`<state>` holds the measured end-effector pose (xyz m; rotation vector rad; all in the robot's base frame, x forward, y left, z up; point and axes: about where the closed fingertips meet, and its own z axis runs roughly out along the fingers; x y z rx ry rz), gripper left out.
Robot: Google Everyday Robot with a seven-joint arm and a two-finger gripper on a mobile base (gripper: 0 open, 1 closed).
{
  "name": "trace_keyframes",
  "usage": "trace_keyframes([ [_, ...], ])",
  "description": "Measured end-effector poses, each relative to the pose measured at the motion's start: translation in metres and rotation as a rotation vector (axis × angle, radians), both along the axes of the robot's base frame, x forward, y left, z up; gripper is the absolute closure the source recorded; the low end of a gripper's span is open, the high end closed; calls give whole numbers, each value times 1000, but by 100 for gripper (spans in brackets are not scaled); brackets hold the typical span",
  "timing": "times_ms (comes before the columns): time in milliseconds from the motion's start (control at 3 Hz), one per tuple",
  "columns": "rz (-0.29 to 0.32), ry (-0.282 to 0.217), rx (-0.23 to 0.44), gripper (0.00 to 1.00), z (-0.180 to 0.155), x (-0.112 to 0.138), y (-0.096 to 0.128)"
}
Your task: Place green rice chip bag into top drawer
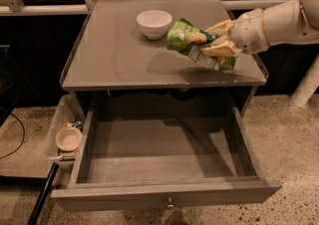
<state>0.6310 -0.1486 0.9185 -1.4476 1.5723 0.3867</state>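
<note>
The green rice chip bag (192, 42) is lifted off the grey table top (109, 55) and hangs above its right half, casting a shadow below. My gripper (219, 45) comes in from the right on a white arm and is shut on the bag's right end. The top drawer (164, 194) is pulled fully open below the table, its grey inside bare, with a small knob at the front centre.
A small white bowl (154, 23) stands at the back of the table top, just left of the bag. A clear plastic bin (62, 129) with a small cream dish (68, 138) sits on the floor left of the drawer. A dark cable lies at far left.
</note>
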Motion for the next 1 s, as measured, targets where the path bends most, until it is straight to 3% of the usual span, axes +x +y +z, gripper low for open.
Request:
trace_keyframes([
  [333,70,-16,-24,100,0,-28,-12],
  [1000,153,59,-171,100,-45,-101,-39],
])
